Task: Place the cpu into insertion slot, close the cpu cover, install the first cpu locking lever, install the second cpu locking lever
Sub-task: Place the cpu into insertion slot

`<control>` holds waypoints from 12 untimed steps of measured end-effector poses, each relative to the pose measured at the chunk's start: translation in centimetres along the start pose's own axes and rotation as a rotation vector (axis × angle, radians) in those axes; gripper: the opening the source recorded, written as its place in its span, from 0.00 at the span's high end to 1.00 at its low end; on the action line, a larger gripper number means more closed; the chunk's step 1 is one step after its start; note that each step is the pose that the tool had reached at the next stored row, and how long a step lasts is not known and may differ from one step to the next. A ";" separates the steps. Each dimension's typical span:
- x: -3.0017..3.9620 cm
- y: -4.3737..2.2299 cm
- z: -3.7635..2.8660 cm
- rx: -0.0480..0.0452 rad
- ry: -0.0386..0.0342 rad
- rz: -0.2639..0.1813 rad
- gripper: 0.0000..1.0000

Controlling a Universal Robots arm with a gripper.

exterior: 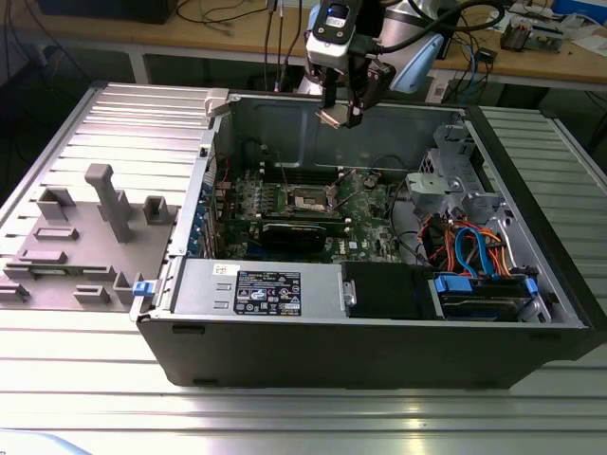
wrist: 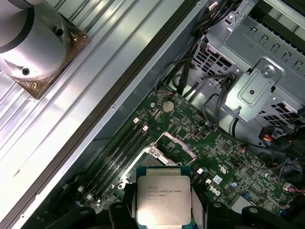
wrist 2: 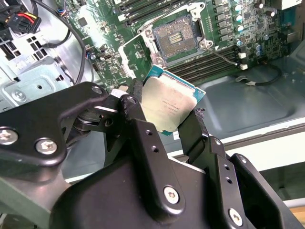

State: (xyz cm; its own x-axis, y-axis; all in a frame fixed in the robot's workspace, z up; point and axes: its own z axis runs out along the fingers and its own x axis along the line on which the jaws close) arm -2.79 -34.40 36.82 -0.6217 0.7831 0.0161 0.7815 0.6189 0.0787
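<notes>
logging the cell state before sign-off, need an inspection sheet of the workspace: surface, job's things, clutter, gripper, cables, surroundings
surface: ribbed metal table carrying an open computer case
job's things: cpu held above the board; insertion slot empty; cpu cover appears raised
clutter: grey fixture blocks on the table, at the exterior view's left of the case
grippers: gripper shut on the cpu's edges, over the case's far wall
cables: orange and blue cables inside the case, at the exterior view's right
surroundings: wooden bench behind, with leads and equipment
</notes>
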 end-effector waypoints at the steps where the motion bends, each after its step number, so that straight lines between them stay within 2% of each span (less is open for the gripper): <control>1: 0.01 0.00 0.01 -0.0003 -0.0008 0.011 0.46; 12: -0.05 0.10 0.09 0.0001 -0.0146 0.143 0.46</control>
State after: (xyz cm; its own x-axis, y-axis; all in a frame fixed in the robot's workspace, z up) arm -2.67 -34.37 36.74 -0.5030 0.8642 0.0127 0.8622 0.5008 0.0765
